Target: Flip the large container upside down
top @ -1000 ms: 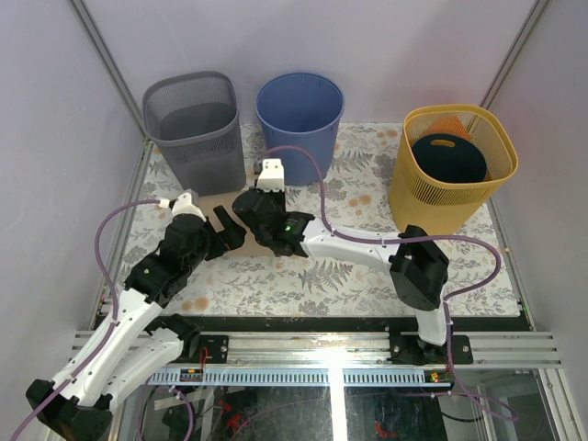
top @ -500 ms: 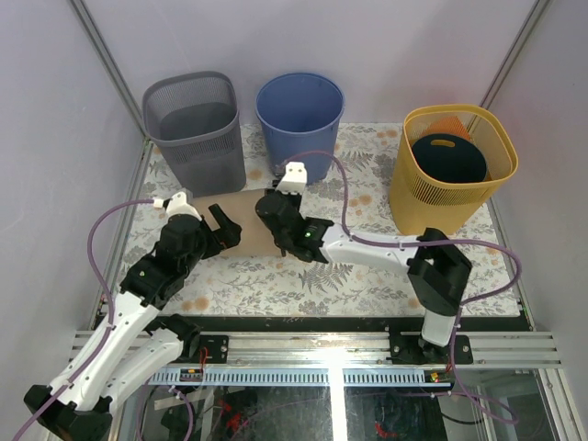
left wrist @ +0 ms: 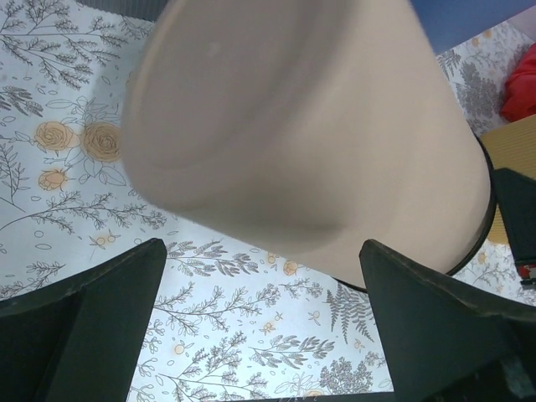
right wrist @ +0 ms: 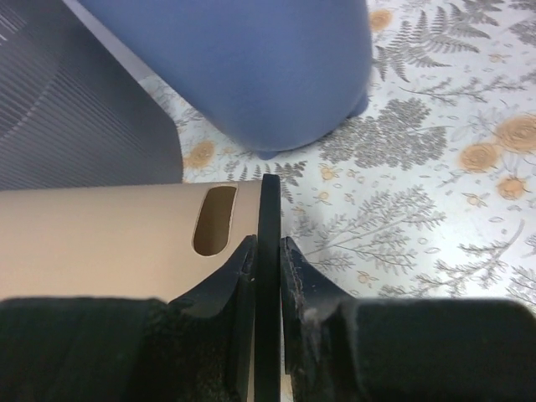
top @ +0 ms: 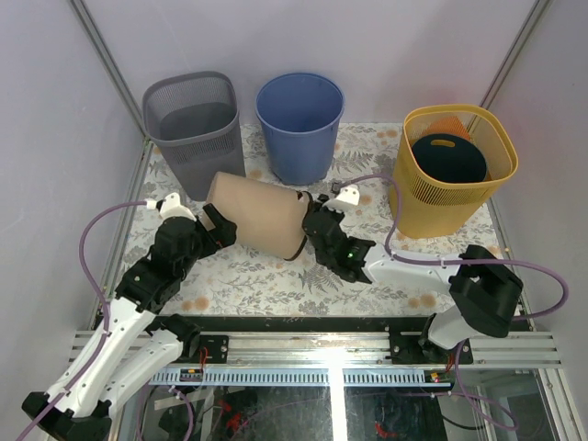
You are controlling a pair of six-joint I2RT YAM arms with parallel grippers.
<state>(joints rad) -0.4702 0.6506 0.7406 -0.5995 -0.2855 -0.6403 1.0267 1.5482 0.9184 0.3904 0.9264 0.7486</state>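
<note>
My left end effector (top: 217,230) is wide open, just beside the closed base of the large beige plastic container (top: 260,215). The container is tipped on its side over the floral tabletop (top: 276,285), mouth facing right. My right end effector (top: 310,226) is clamped on its dark rim (right wrist: 269,209).

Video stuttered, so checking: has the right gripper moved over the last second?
Yes. The right gripper, shut on the rim of the beige container, has shifted right across the front of the blue bin, toward the yellow basket.
</note>
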